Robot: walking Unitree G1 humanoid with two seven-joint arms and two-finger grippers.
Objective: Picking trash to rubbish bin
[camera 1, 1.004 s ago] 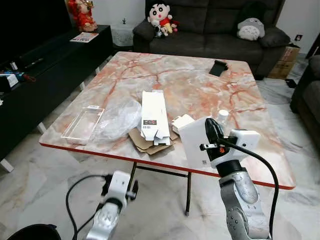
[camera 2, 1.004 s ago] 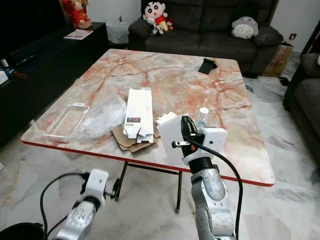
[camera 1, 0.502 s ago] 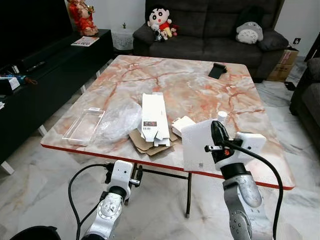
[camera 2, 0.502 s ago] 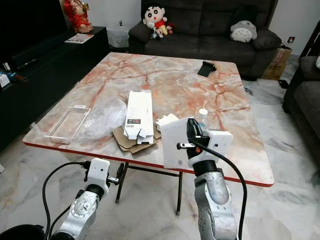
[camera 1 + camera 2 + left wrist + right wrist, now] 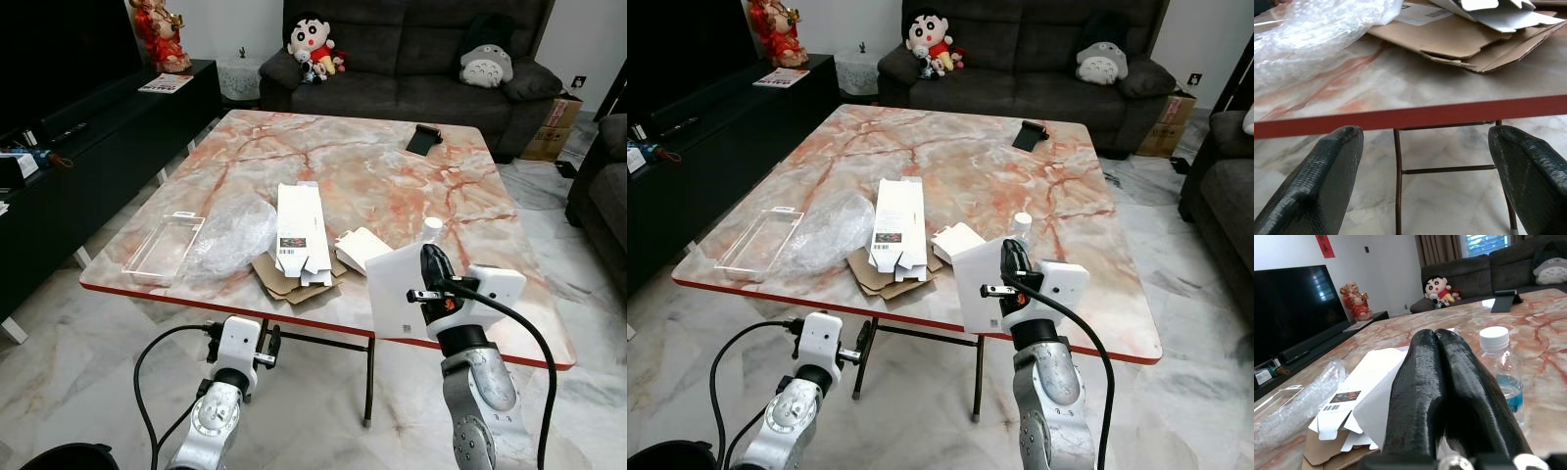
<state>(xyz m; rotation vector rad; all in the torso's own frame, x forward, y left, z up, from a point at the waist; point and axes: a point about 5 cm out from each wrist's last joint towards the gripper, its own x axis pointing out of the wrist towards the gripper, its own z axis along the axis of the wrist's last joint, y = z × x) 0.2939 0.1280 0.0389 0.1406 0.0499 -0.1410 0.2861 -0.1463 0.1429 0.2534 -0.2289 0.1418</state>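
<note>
I keep the right claw (image 5: 429, 266) pinched tight on the white card (image 5: 397, 291), carrying it level toward the bin; left claw (image 5: 1425, 161) gapes empty at the table's near edge.

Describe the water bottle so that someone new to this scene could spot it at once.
On the marble table, look near the front edge, just behind the white card held in the right claw. The bottle stands upright there, clear with a white cap: the only container among flat packaging.

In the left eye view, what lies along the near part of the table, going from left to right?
Clear plastic tray → crumpled plastic wrap → flattened white carton → small white box → white sheet pinched in the right tool.
</note>
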